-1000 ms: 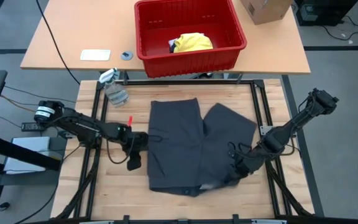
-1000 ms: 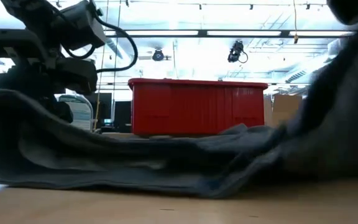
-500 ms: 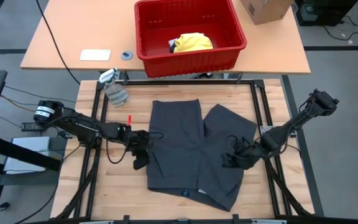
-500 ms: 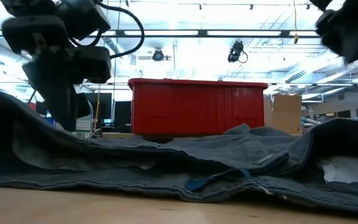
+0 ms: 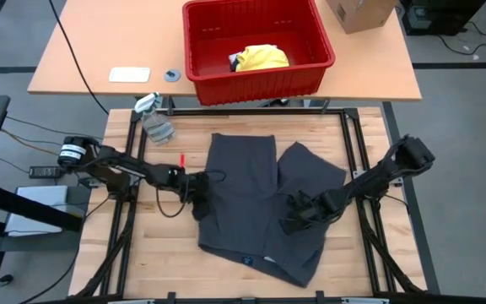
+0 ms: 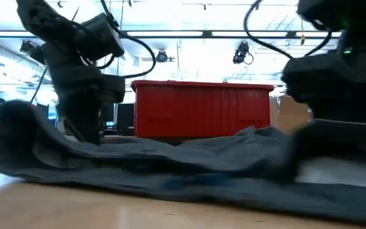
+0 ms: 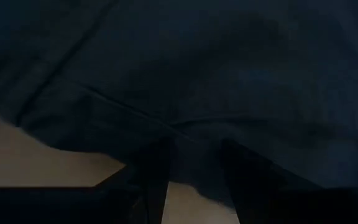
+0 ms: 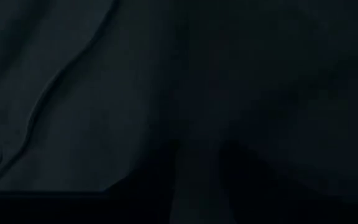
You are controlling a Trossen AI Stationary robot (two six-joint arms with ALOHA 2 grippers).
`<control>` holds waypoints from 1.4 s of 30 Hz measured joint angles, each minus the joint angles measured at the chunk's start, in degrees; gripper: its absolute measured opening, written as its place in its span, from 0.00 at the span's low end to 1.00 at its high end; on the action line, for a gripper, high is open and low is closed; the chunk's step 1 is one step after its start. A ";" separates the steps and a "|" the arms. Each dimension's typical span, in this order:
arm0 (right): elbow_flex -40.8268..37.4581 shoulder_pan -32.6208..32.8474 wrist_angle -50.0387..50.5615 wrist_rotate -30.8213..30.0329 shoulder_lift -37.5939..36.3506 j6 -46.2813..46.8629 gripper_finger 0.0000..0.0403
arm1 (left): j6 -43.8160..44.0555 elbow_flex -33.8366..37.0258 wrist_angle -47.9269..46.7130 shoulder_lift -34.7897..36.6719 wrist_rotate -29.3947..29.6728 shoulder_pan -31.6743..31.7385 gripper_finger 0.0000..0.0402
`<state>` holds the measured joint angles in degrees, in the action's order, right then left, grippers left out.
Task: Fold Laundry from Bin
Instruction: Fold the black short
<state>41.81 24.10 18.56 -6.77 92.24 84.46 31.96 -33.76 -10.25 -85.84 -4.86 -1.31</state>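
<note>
Tabletop (image 5: 142, 253): grey garment (image 5: 243, 190) between grippers

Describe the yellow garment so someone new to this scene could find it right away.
Start at the tan table beyond the wooden worktop and find the big red bin on it. The yellow garment lies crumpled inside, near the bin's front wall. It is the only bright yellow cloth in sight; the dark grey garment lies spread flat on the worktop between the two arms.
</note>
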 joint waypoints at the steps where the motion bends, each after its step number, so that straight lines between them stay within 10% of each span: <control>1: 0.65 -0.02 -2.81 0.32 1.51 0.26 0.34 | -0.18 -0.23 -0.40 0.02 0.42 1.29 0.39; 11: 13.91 -2.69 -10.75 13.84 7.45 -18.77 0.34 | -1.27 -12.03 -14.74 -0.45 -0.32 10.91 0.39; 23: 15.95 -9.37 3.97 6.65 1.41 -46.79 0.34 | 4.46 -22.04 -25.38 2.18 -0.64 -3.64 0.39; 42: 5.96 -16.68 2.75 3.62 1.45 -35.93 0.34 | 32.04 -21.94 -27.83 3.30 8.44 -26.95 0.39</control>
<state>47.77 7.42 21.31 -3.14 93.69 48.53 64.01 -55.70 -38.08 -82.54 3.58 -28.26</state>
